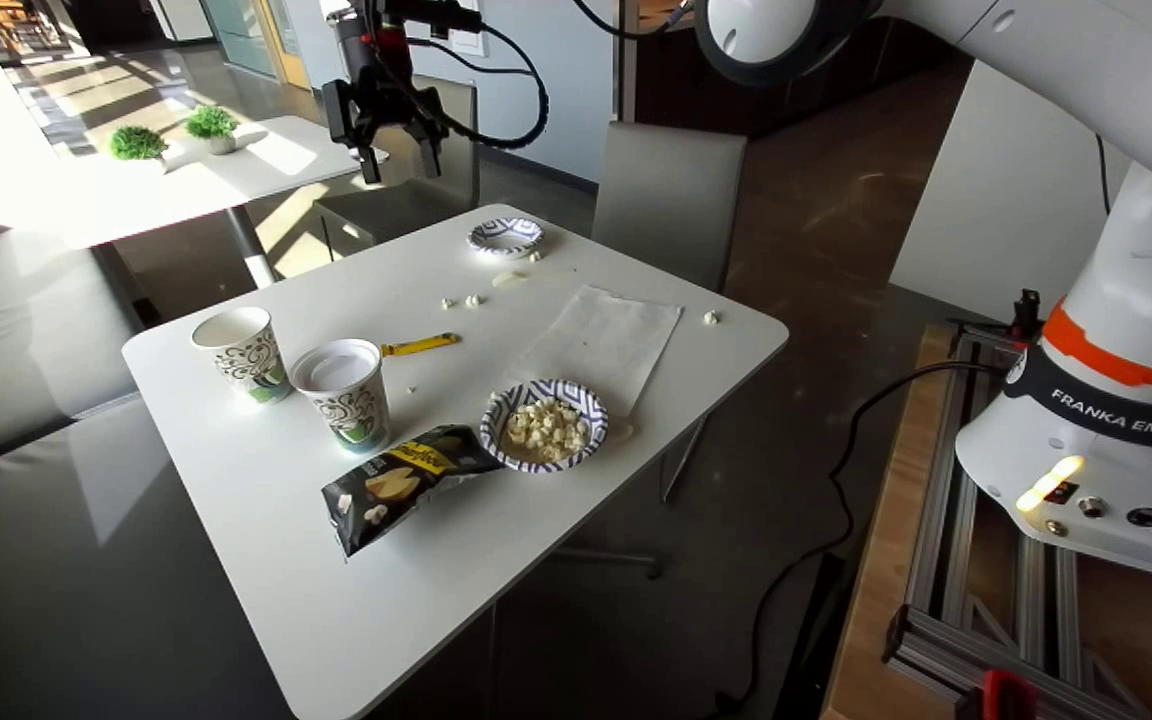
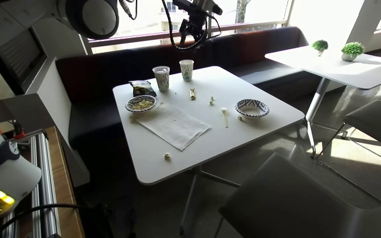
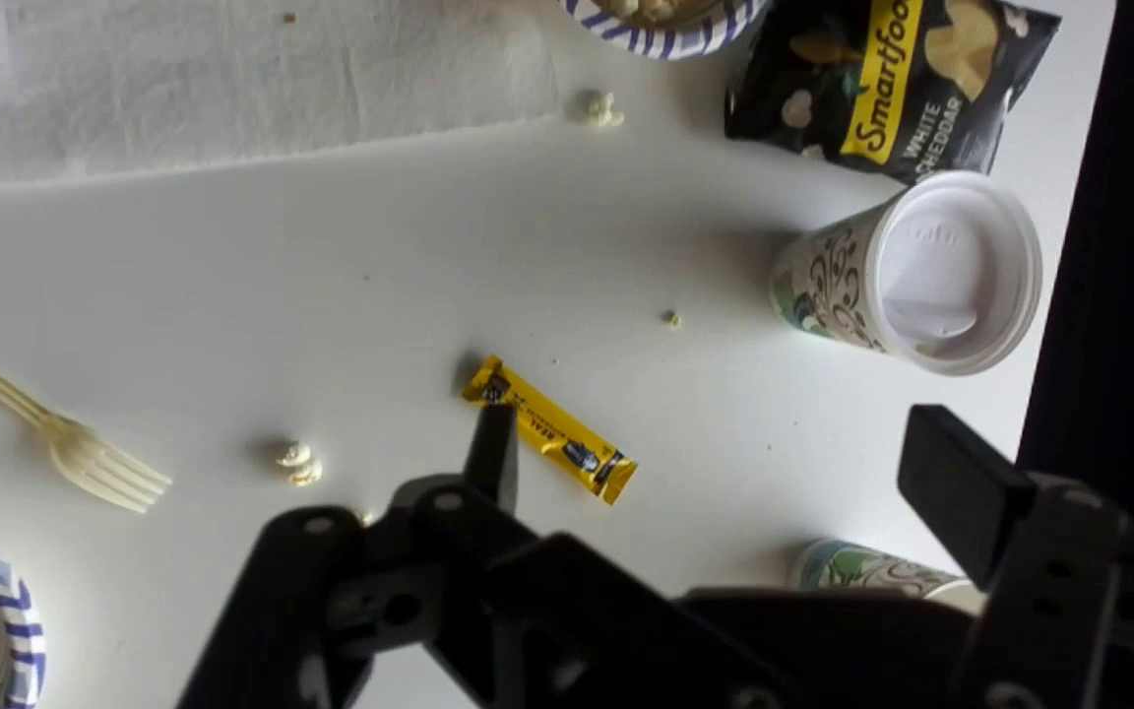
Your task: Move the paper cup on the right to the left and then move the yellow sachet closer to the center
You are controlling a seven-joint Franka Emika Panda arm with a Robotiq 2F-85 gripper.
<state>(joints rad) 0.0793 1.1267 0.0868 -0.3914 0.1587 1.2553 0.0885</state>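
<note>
The paper cup (image 1: 254,362) has pale green print and an open top. It stands upright near the table's corner in both exterior views (image 2: 186,70). In the wrist view the paper cup (image 3: 862,567) is partly hidden by the gripper. The yellow sachet (image 1: 422,345) lies flat near the cups; it also shows in the other exterior picture (image 2: 192,94). In the wrist view the sachet (image 3: 567,443) lies at the left finger, which covers a bit of its edge. My gripper (image 3: 722,463) is open and empty, high above the table in both exterior views (image 1: 401,168) (image 2: 190,37).
A lidded cup (image 1: 348,405) stands beside the paper cup. A black snack packet (image 1: 406,480) touches a popcorn bowl (image 1: 591,405). A napkin (image 2: 177,127), a fork (image 2: 224,115), another bowl (image 2: 252,108) and popcorn pieces (image 2: 167,156) lie on the white table (image 2: 207,148).
</note>
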